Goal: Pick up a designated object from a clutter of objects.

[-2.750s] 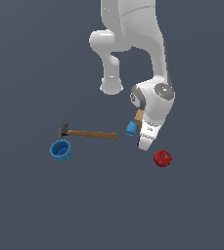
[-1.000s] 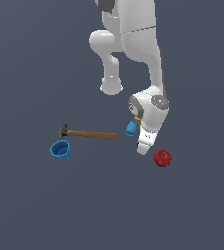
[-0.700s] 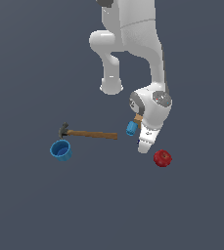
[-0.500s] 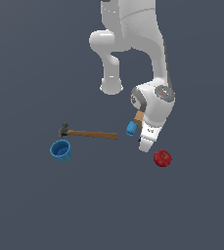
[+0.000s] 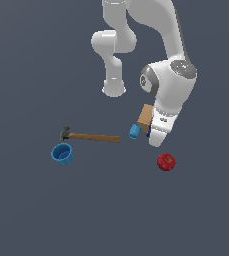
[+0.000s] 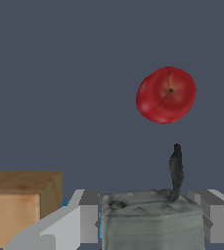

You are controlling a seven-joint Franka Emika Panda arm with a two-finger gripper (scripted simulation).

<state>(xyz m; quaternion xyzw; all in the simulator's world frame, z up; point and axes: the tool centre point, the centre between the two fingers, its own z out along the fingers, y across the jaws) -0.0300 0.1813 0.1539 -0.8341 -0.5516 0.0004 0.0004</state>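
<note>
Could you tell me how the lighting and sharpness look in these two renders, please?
Exterior view: flat, even light, no cast shadows under the hammer or blue cup; edges slightly soft. Wrist view: the apple shows soft shading without glare; the grey item between the gripper fingers looks coarse-textured up close.

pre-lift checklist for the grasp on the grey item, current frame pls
1. Grey item sits between the fingers: ok, wrist view.
2. Pads touching both of its sides: cannot tell, contact faces hidden.
3. Gripper shut on it: cannot tell.
4. Tan box apart from the near finger: cannot tell, they overlap in the wrist view.
5. Red apple apart from the gripper: ok.
6. Hammer and blue cup apart from the arm: ok.
</note>
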